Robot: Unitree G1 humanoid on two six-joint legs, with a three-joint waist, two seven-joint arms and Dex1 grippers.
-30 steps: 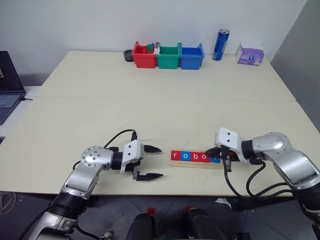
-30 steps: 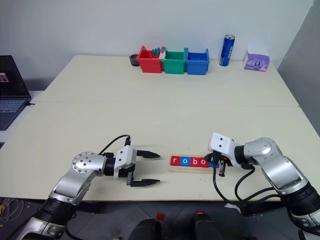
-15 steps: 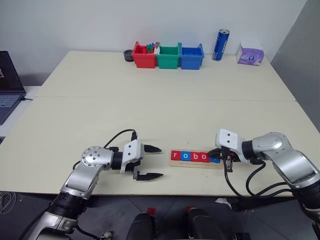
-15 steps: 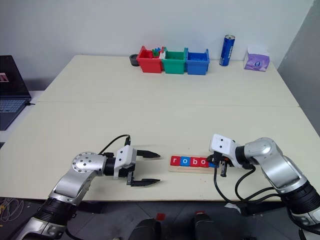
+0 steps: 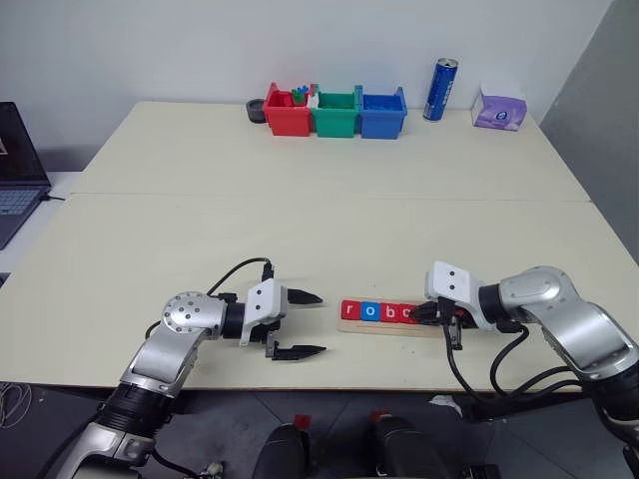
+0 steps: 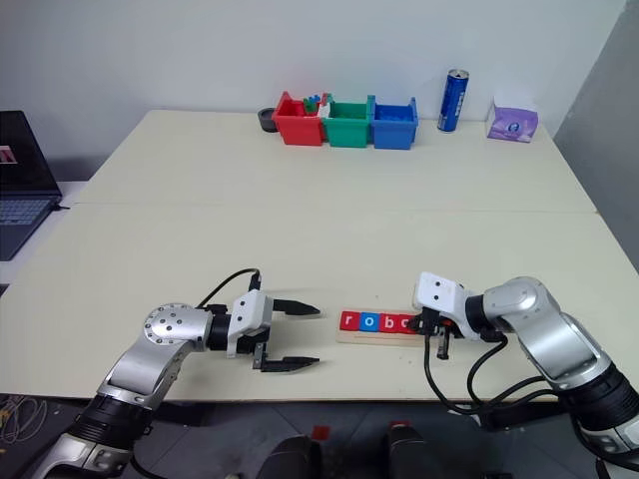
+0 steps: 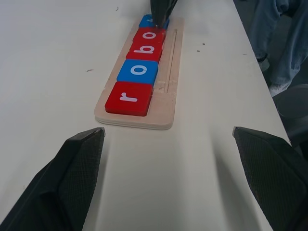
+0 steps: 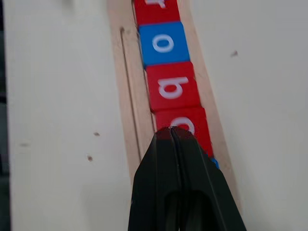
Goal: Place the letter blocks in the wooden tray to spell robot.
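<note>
Blocks (image 7: 139, 70) sit in a row in the wooden tray (image 7: 166, 103) near the front edge of the tabletop (image 5: 319, 220): red r, blue o, red b, red o. A blue block at the far end is mostly hidden, so I cannot read its letter. The right claw (image 8: 171, 136), pressed together, rests its tip there. The left claw (image 5: 303, 323) is spread wide, just beside the tray.

Both our arms low and bent inward.
Our left gripper (image 5: 302, 323) points right, fingers spread wide; our right gripper (image 5: 427, 313) angles down-left, pinched together.
</note>
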